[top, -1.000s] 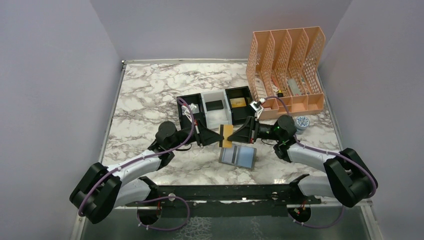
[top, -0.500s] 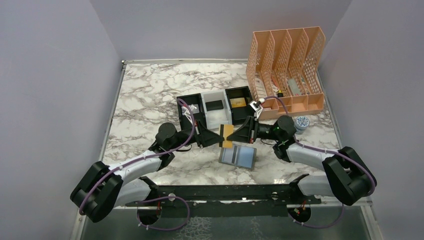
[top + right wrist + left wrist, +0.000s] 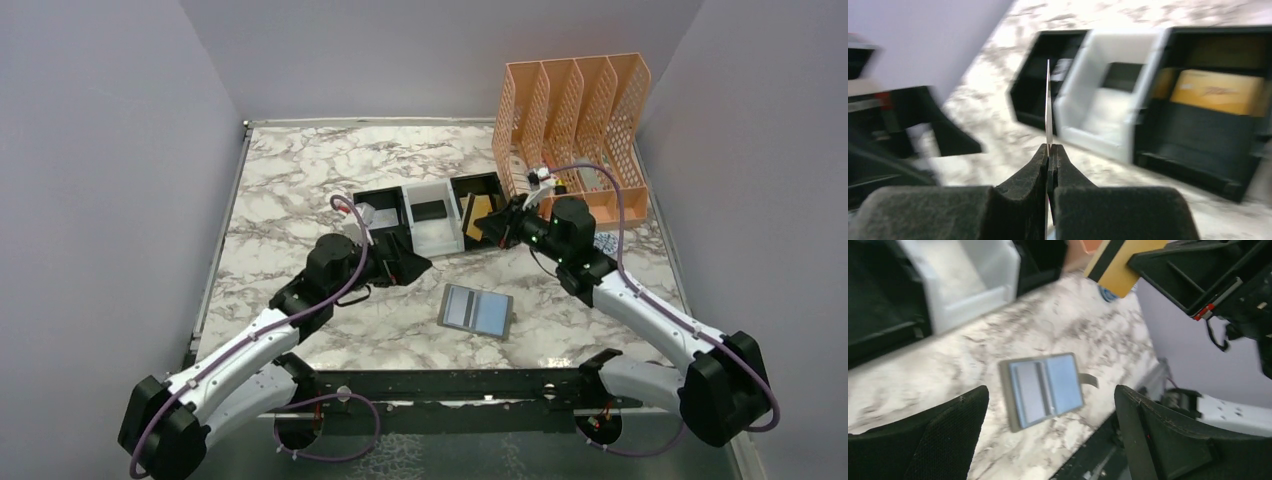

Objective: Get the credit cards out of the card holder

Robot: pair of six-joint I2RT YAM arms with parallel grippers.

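The card holder [image 3: 476,310] lies open and flat on the marble, blue-grey inside up, with both grippers apart from it. In the left wrist view the card holder [image 3: 1043,387] shows below my left gripper [image 3: 1050,390], which is open and empty. My left gripper [image 3: 412,266] hangs left of the holder, near the tray's front. My right gripper [image 3: 497,228] is shut on a gold-yellow credit card [image 3: 1120,262] with a black stripe. That card [image 3: 1048,95] stands edge-on above the shut right gripper [image 3: 1049,150]. It hangs in the air beside the tray's right compartment.
A black-and-white three-compartment tray [image 3: 430,238] stands behind the grippers. Its right compartment holds a yellow card [image 3: 1215,90]. A peach mesh file rack [image 3: 575,130] stands at the back right, with a small round tin [image 3: 605,243] in front of it.
My left gripper opened, let go of the gold card and drew back left. My right gripper kept the card and carried it back toward the tray's right compartment.
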